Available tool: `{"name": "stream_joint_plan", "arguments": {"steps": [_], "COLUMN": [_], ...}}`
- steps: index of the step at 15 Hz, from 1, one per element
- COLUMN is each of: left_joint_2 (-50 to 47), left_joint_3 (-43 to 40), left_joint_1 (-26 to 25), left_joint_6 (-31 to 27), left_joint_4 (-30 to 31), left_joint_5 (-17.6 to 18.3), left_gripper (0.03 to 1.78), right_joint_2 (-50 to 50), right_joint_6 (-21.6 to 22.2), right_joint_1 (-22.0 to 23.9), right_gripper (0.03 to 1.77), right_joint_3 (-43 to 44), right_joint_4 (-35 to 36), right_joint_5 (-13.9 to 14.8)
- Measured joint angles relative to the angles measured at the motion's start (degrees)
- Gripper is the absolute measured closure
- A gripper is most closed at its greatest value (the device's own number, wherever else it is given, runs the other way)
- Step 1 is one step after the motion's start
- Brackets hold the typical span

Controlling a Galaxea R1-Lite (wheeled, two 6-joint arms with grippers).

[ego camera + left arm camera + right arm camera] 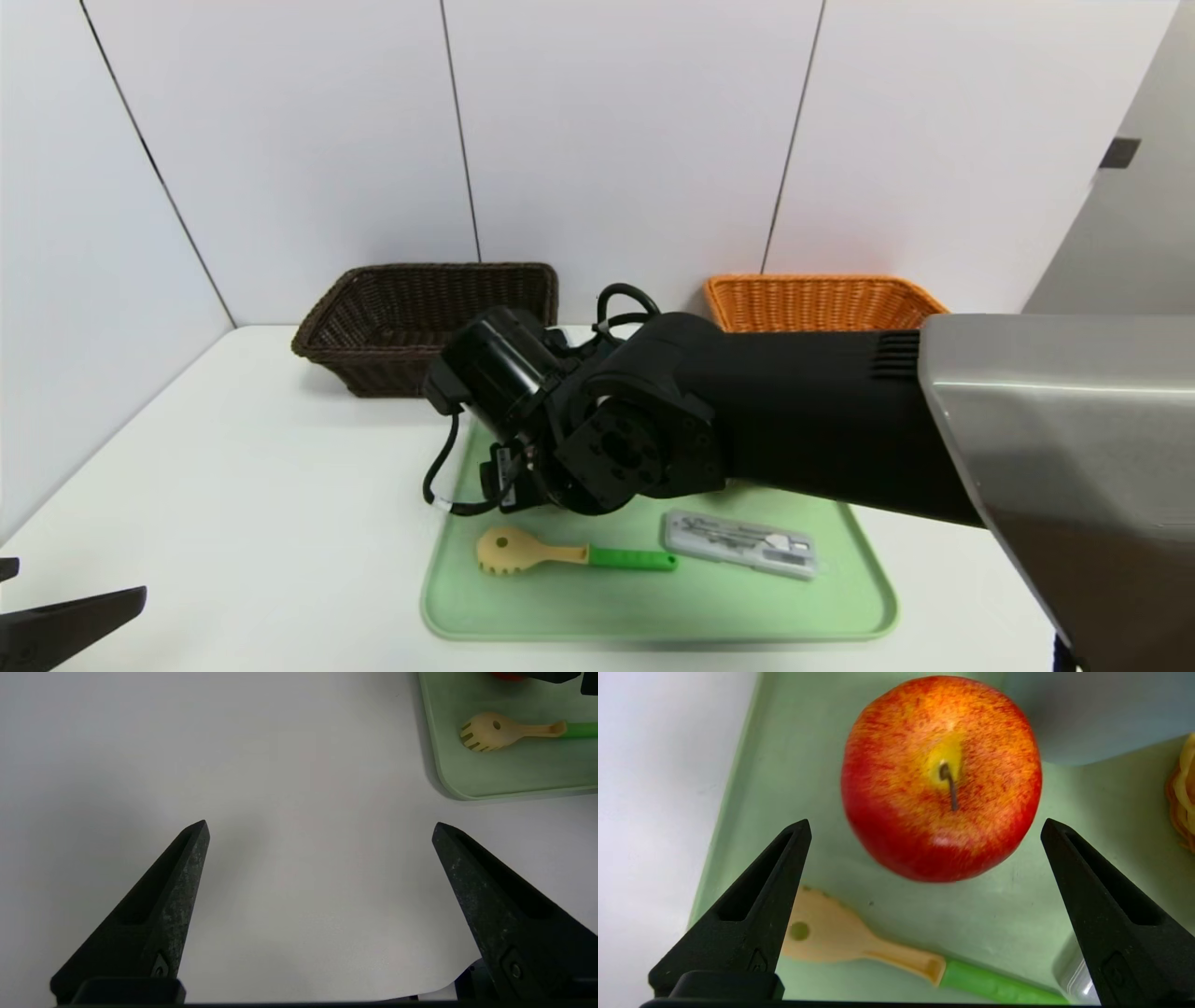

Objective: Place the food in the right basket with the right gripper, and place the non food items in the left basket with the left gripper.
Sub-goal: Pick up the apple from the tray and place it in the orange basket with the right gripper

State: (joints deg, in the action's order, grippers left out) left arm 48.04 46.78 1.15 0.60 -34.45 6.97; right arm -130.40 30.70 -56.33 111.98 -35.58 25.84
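Note:
A red and yellow apple (pixel 941 777) sits stem up on the green tray (pixel 653 616). My right gripper (pixel 925 823) hangs open just over it, one fingertip on each side and neither touching. In the head view my right arm (pixel 653 420) hides the apple. On the tray's near part lie a beige pasta spoon with a green handle (pixel 560 553) and a grey clear packet (pixel 742 544). The left gripper (pixel 320 826) stands open over bare table at the near left, with nothing between its fingers. The brown left basket (pixel 420 317) and orange right basket (pixel 822 303) stand at the back.
A yellow-orange item (pixel 1183 793) and a pale blue object (pixel 1101 714) lie on the tray beside the apple. The white table (pixel 233 485) meets walls behind and on the left. The tray corner and spoon (pixel 509 730) show beyond the left gripper.

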Motion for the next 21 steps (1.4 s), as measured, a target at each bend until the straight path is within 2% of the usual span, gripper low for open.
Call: {"name": "stream_joint_plan", "arguments": {"steps": [10, 11, 13, 14, 21], "left_joint_2": [-0.6, -0.6, -0.6, -0.6, -0.6], "left_joint_3": [-1.0, -1.0, -1.0, -1.0, -0.8], "left_joint_1": [0.0, 0.0, 0.0, 0.0, 0.0], "left_joint_6": [-0.1, -0.1, -0.1, -0.1, -0.1], "left_joint_4": [0.3, 0.3, 0.3, 0.2, 0.4], "left_joint_5": [0.1, 0.1, 0.1, 0.1, 0.1], "left_gripper": [0.12, 0.12, 0.12, 0.12, 0.12], "right_joint_2": [-2.1, -2.2, -2.3, -2.3, -1.8], "right_joint_6": [-1.6, -2.0, -2.8, -3.0, -3.0], "right_joint_1": [1.2, 1.2, 1.2, 1.2, 0.9], "right_gripper": [0.1, 0.13, 0.49, 0.56, 0.61], "right_joint_3": [0.0, 0.0, 0.0, 0.0, -0.1], "right_joint_4": [4.0, 4.0, 4.3, 4.9, 4.5], "right_joint_5": [0.2, 0.1, 0.1, 0.1, -0.2]}}
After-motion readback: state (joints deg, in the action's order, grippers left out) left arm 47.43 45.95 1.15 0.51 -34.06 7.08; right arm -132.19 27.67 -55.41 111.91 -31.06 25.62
